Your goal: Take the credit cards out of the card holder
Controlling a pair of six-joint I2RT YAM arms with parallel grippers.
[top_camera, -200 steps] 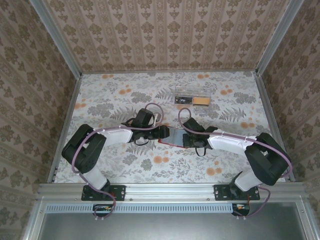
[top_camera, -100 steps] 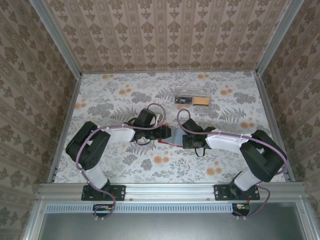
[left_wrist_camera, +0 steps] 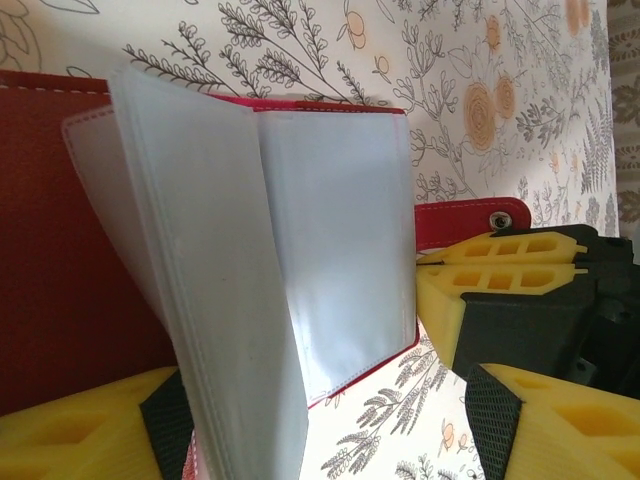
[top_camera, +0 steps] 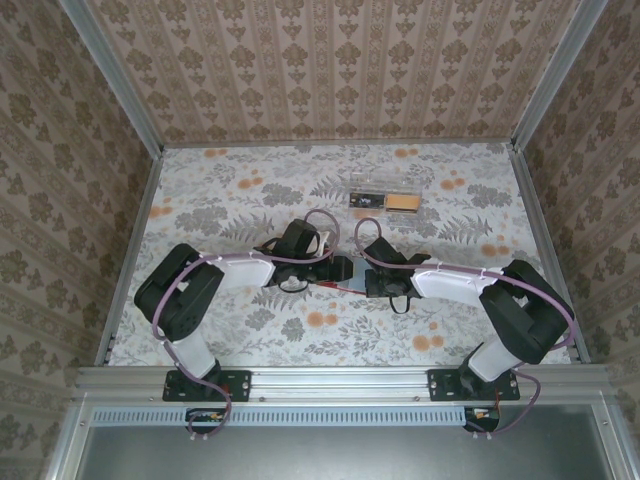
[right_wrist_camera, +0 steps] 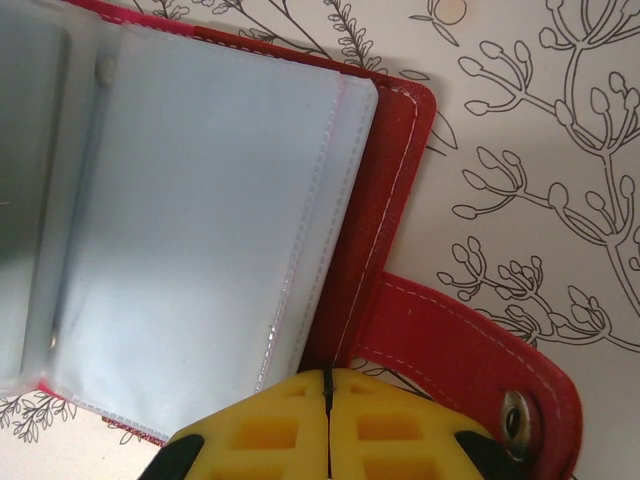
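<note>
Left gripper (left_wrist_camera: 318, 415) spread wide around the card holder (left_wrist_camera: 340, 240) and its fanned clear sleeves (left_wrist_camera: 215, 270).
Lying open on the floral table (top_camera: 220, 200), the red case sits at the centre of the top view, between both arms. At the bottom edge of the right wrist frame, the right gripper (right_wrist_camera: 327, 405) has its yellow fingers pressed together at the cover's edge beside the closing tab (right_wrist_camera: 480, 370); whether they nip it cannot be told.
</note>
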